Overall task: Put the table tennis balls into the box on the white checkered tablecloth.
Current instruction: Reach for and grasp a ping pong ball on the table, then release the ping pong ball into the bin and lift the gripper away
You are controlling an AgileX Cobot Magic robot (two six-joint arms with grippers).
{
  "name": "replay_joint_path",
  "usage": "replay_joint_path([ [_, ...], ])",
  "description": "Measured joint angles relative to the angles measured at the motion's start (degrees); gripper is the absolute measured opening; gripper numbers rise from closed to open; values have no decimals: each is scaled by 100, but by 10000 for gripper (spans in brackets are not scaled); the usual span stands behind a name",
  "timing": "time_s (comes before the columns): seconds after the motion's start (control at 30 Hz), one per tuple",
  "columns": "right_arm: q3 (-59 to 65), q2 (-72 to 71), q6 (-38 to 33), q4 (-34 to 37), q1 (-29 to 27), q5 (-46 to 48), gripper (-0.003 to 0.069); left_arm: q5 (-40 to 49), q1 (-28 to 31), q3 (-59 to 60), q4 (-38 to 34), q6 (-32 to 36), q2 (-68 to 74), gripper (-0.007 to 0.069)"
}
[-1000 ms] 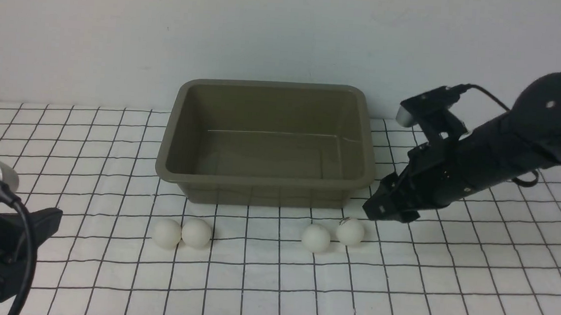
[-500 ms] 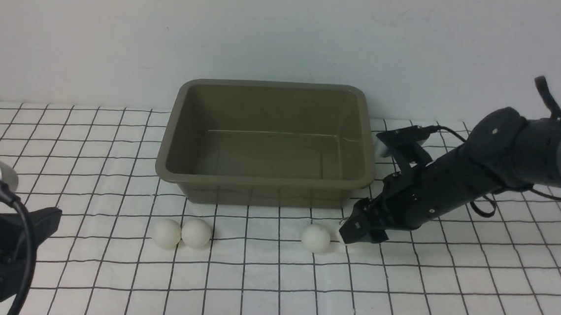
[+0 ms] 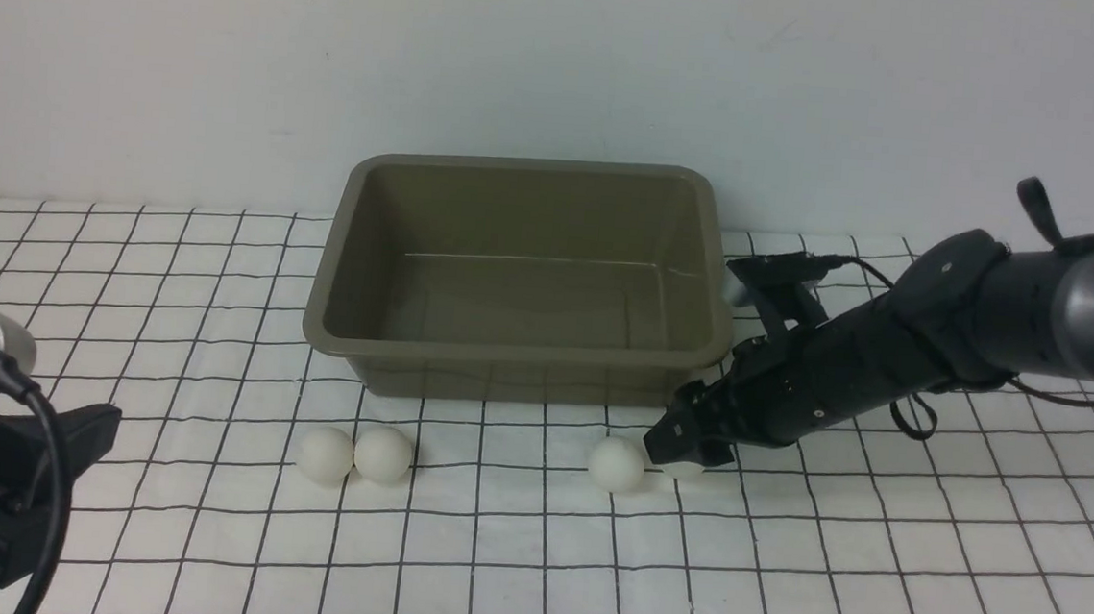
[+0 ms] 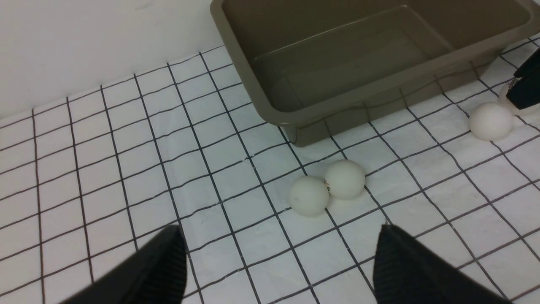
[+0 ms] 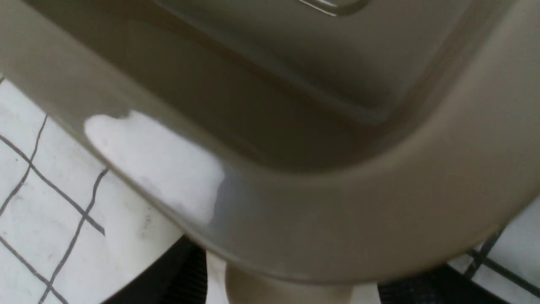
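Note:
The olive-brown box [image 3: 515, 355] stands on the white checkered tablecloth [image 3: 530, 556], with no ball inside. Two table tennis balls [image 3: 325, 453] [image 3: 384, 454] touch each other in front of its left corner. A third ball [image 3: 615, 464] lies in front of its right part. The fourth ball [image 3: 687, 470] sits just right of it, mostly hidden under my right gripper [image 3: 681, 448], whose jaws stand open on either side of that ball [image 5: 291, 291] without touching it. My left gripper [image 4: 278, 228] hovers open and holds nothing, well to the left of the pair of balls [image 4: 309, 196] [image 4: 344, 179].
The box's near right corner rim [image 5: 379, 219] lies close above my right gripper. A pale wall rises directly behind the box. Bare cloth stretches in front of the balls and to both sides of the box.
My right arm came down and to the left, from beside the box onto the rightmost ball, and its jaws opened. The left arm and the other balls stayed still.

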Motion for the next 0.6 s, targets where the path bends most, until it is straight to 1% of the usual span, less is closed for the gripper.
replay_joint_path([
  [0.1,-4,96,-3,66,0,-21,468,0,0,0,0,0,0,534],
  [0.23,-4,128,-3,86,0,-29,358,0,0,0,0,0,0,534],
  [0.3,-4,112,-3,-11,0,-31,362,0,0,0,0,0,0,534],
  [0.43,-4,-147,118,-509,-75,170,362,0,0,0,0,0,0,534],
  [0.57,-4,-666,766,-1135,-425,585,362,0,0,0,0,0,0,534],
  [0.6,-4,-742,812,-1224,-481,630,362,0,0,0,0,0,0,534],
])
